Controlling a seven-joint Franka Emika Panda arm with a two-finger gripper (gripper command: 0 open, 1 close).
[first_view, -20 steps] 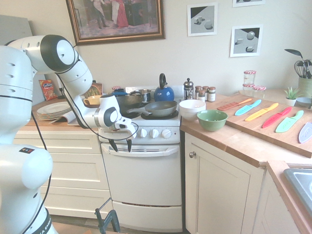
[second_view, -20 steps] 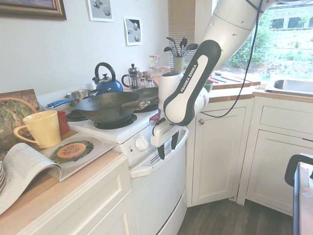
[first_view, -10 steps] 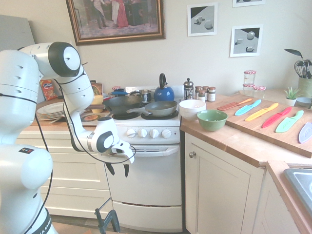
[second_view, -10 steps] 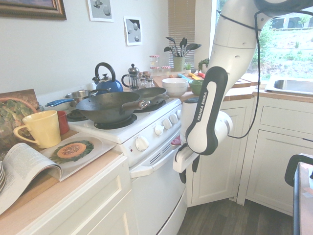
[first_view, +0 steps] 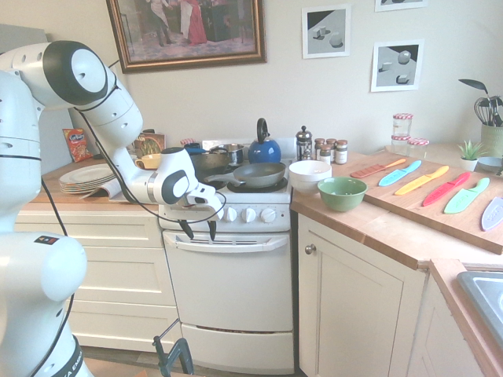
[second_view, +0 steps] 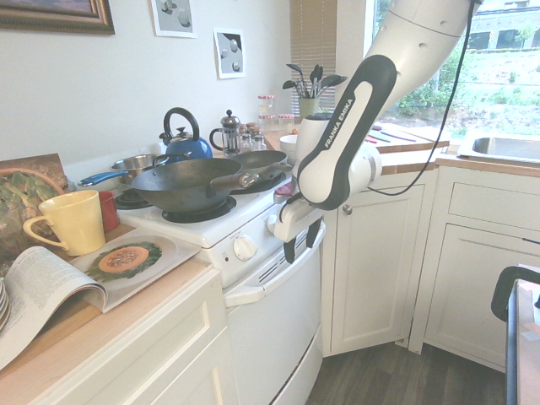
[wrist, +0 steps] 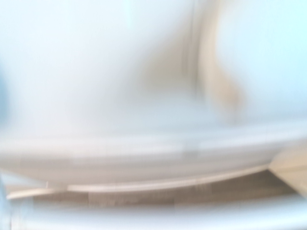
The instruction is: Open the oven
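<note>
Between the cream drawers (first_view: pixel 94 267) and the cream cabinet door (first_view: pixel 354 314) stands the oven (first_view: pixel 232 302), door shut, curved bar handle (first_view: pixel 228 243) across its top edge. Gripper (first_view: pixel 199 229) hangs at the knob panel's left end, just above the handle, fingers pointing down and apart, nothing between them. Can't tell if the tips touch the handle. From the other side, gripper (second_view: pixel 301 244) sits in front of the knobs (second_view: pixel 245 247). Stovetop holds a wok (second_view: pixel 181 186), frying pan (first_view: pixel 255 173), blue kettle (first_view: pixel 264 149). Wrist camera is blurred: just white oven surface (wrist: pixel 144 153).
</note>
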